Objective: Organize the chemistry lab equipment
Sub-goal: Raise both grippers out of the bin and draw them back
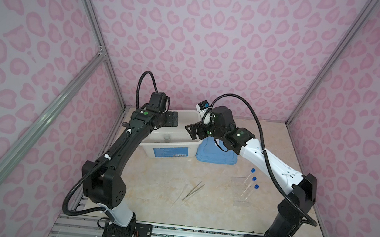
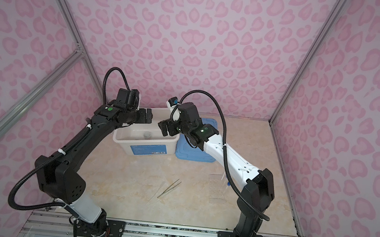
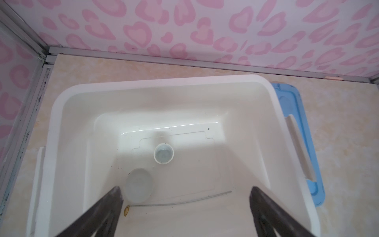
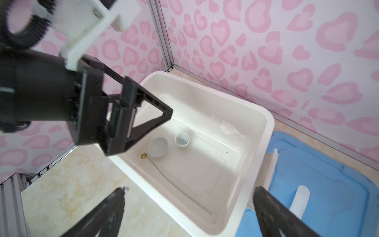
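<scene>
Black fingers of the left gripper are seen spread wide apart, with nothing held between them. They are hung above the open white bin. The right gripper is likewise parted and empty, and is held over the bin's near right corner, facing the left gripper across the opening.

On the bin floor below, two small white round dishes are found. One is set upright with its mouth upward. The other is tipped at an angle near it. A long thin rod is laid along the floor beside them, with its yellowish end close to the tipped dish.

A blue lid is laid flat on the marbled table, right against the bin's right side.

Nearer the arm bases, metal tweezers are left on the table around its middle, with a clear dropper just beside them. Well to the right, three blue-capped tubes are seen leaning at a clear rack. Whether they are seated in it cannot be told.
</scene>
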Controlling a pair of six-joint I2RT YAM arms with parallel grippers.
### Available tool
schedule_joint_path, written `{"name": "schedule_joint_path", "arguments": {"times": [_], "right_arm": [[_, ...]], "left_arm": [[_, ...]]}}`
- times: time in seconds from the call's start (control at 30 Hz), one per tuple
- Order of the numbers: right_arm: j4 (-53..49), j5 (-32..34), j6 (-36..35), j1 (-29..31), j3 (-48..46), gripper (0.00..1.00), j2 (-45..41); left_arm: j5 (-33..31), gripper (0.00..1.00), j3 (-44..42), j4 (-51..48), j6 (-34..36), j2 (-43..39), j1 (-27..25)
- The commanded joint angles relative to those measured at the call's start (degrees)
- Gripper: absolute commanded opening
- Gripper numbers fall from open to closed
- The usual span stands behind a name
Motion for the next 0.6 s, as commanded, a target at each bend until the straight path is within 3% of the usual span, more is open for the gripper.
{"name": "schedule_joint_path", "arguments": {"times": [0.0, 0.1, 0.43, 0.53, 0.57], "right_arm": [[-0.80, -0.32, -0.78, 0.45, -4.66, 0.98, -4.47], [-2.92, 0.35, -1.75, 0.73, -9.08, 0.98, -8.99], [-4.96, 2.92, 1.01, 2.25, -27.59, 0.98, -23.20], [-5.20, 4.81, 4.16, 2.35, -32.38, 0.98, -26.27], [-5.22, 5.39, 5.19, 2.34, -34.05, 0.98, -27.43]], "left_arm": [[3.92, 0.98, -2.03, -3.15, 0.93, -5.58, -1.17], [8.02, 0.98, -6.31, -3.65, 1.27, -11.47, -3.24], [4.50, 0.99, -21.26, -6.46, -0.53, -21.46, -17.02], [3.94, 0.87, -28.36, -2.87, -3.06, -22.82, -21.07], [4.68, 0.79, -30.59, -1.71, -3.75, -22.97, -22.03]]}}
